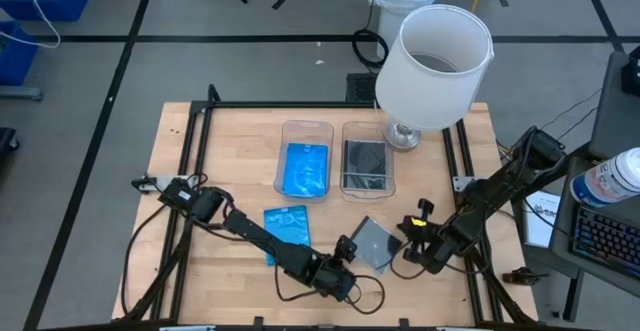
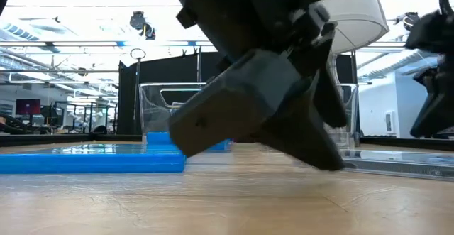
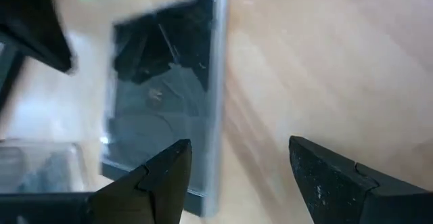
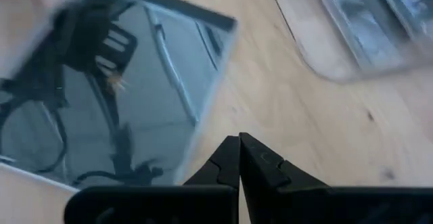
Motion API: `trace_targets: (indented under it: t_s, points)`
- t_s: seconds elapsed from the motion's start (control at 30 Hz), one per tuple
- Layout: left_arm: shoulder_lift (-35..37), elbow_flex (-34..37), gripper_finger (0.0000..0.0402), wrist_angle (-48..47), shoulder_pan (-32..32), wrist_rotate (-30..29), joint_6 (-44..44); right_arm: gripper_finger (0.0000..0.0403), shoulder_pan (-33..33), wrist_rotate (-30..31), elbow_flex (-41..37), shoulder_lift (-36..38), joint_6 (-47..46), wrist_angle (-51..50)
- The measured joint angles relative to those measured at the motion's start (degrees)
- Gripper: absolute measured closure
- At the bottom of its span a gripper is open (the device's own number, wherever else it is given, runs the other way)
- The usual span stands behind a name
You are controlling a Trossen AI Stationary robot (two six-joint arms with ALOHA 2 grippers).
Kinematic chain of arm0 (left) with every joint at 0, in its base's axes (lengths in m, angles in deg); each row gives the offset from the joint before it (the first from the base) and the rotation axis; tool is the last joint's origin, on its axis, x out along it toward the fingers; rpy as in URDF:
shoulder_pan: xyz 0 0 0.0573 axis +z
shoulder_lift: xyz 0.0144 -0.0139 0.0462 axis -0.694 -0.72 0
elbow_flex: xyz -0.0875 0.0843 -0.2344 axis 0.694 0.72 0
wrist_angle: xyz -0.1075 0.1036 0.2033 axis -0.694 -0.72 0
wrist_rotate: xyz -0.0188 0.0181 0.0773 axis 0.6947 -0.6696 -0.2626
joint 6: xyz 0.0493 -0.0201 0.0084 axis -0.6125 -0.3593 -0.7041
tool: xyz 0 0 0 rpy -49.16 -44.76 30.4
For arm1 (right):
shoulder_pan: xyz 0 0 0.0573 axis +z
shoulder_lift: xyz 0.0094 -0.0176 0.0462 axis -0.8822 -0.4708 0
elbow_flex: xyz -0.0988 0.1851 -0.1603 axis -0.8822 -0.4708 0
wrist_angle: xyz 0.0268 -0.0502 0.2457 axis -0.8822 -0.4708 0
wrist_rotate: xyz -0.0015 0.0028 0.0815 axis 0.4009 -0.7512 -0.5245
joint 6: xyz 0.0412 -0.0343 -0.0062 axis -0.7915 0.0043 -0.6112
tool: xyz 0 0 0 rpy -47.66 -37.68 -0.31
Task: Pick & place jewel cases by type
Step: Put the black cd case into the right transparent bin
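Jewel cases lay in four spots in the high view: a blue case in the left bin (image 1: 306, 131), a grey disc case in the right bin (image 1: 367, 128), a loose blue case (image 1: 287, 228) on the table (image 1: 240, 151) nearer the arms than the left bin, and a loose grey case (image 1: 377, 243) nearer the arms than the right bin. Left gripper (image 1: 345, 261) sat just beside the loose grey case, on its blue-case side; right gripper (image 1: 415, 241) sat just beside its opposite edge. A white lamp (image 1: 432, 66) stood beyond the right bin. Low view: dark gripper bodies blocked part of the frame; the loose blue case (image 2: 92, 160) lay flat on the wood, bins behind it. Left wrist view: the left gripper's fingers (image 3: 166, 176) stood apart and empty, with the grey case (image 3: 162, 88) just ahead, one finger over its near edge, the other over bare wood. Right wrist view: right gripper (image 4: 239, 158) had its fingers pressed together, holding nothing, tip at the grey case's (image 4: 115, 88) edge. Risk, as judged: the case lay flat, so closing could skid it rather than lift it; the two grippers were near enough to collide.
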Motion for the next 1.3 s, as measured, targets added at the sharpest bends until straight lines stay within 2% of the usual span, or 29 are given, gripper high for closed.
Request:
trace_targets:
  t_s: [0.23,0.47,0.67,0.77,0.93,1.07,1.3]
  points:
    - [0.1,0.0,0.0151,-4.5,1.5,0.8,3.4,0.0403,0.0,-7.1,2.4,0.0,0.8,1.1]
    - [0.2,-0.1,0.0151,-7.9,2.0,2.2,3.3,0.0403,0.0,-10.5,2.3,-0.2,-1.4,0.4]
    - [0.3,-0.1,0.0151,-9.7,3.0,2.0,2.2,0.0403,0.0,-11.3,2.3,-0.7,-1.5,1.2]
    - [-0.1,-0.1,0.0151,-9.7,3.5,1.7,2.2,0.0403,0.0,-13.1,2.3,-2.9,-1.9,2.0]
    - [-0.7,-0.2,0.0151,-9.4,3.6,1.5,1.0,0.0403,0.0,-12.7,2.6,-7.6,-3.1,3.1]
    - [-0.8,-0.1,0.0151,-9.0,3.8,1.7,-0.2,0.0403,0.0,-13.7,2.5,-8.6,-3.0,4.6]
    - [-0.8,0.0,0.0151,-4.0,4.1,-1.4,-3.5,0.0403,0.0,-14.4,2.4,-8.6,-2.9,4.7]
